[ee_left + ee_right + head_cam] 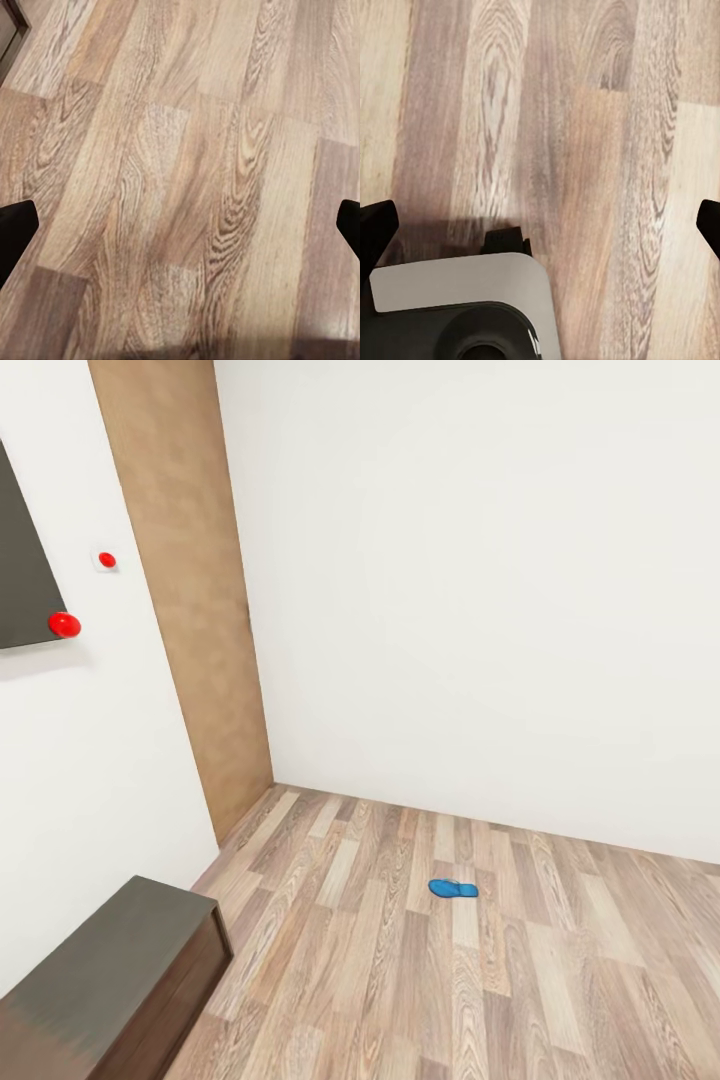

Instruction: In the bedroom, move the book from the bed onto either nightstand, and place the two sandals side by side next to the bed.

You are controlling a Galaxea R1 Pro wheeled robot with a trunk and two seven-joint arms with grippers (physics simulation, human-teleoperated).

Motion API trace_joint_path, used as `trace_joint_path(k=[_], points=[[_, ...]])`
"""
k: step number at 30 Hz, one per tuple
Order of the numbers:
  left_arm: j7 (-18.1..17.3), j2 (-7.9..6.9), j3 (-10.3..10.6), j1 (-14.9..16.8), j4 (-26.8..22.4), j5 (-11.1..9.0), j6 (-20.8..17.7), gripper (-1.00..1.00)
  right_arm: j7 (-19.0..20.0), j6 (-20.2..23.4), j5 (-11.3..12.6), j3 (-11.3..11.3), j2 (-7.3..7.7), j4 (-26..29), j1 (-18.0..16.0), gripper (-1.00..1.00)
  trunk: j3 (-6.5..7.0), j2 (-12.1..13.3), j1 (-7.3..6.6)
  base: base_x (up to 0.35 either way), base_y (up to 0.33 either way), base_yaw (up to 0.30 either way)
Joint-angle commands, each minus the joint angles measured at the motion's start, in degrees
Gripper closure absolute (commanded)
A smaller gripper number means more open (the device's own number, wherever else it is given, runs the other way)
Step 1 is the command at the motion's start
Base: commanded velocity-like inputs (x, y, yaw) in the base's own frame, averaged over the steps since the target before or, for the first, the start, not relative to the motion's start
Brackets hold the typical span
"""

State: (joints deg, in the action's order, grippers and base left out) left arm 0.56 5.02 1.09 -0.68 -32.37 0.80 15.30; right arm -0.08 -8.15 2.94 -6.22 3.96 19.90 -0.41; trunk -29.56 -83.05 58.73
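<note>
Head view shows one blue sandal (453, 888) lying flat on the plank floor (560, 980), near the white wall (480, 580), well apart from a dark cabinet (100, 980). Left wrist view: left end effector (180, 225) spread wide, empty, over floor. Right wrist view: right end effector (540, 225) likewise wide, empty, above the robot's base (457, 307).

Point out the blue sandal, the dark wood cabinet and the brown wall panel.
sandal (453, 888): head view, middle of its blue sole, on the floor.
dark wood cabinet (95, 965): head view, its top surface.
brown wall panel (190, 590): head view, mid-height of its face.
</note>
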Motion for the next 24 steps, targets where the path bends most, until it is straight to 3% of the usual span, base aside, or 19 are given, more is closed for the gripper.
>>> trace_joint_path(k=[1,9,24], points=[[0.06,-0.01,0.05,-0.02,-0.06,0.08,0.08,-1.00,-0.01,-0.20,0.31,-0.02,0.00,-0.04,-0.03,-1.00,-0.04,-0.02,0.00,0.002,0.000,0.000],[0.06,-0.01,0.05,-0.01,-0.06,0.08,0.08,-1.00,-0.01,-0.20,0.31,-0.02,0.00,-0.04,-0.03,-1.00,-0.04,-0.02,0.00,0.024,0.000,0.000],[0.06,-0.01,0.08,-0.02,-0.06,0.08,0.08,-1.00,-0.01,-0.20,0.23,-0.02,0.00,-0.04,-0.03,-1.00,-0.04,-0.02,0.00,0.311,0.000,0.000]])
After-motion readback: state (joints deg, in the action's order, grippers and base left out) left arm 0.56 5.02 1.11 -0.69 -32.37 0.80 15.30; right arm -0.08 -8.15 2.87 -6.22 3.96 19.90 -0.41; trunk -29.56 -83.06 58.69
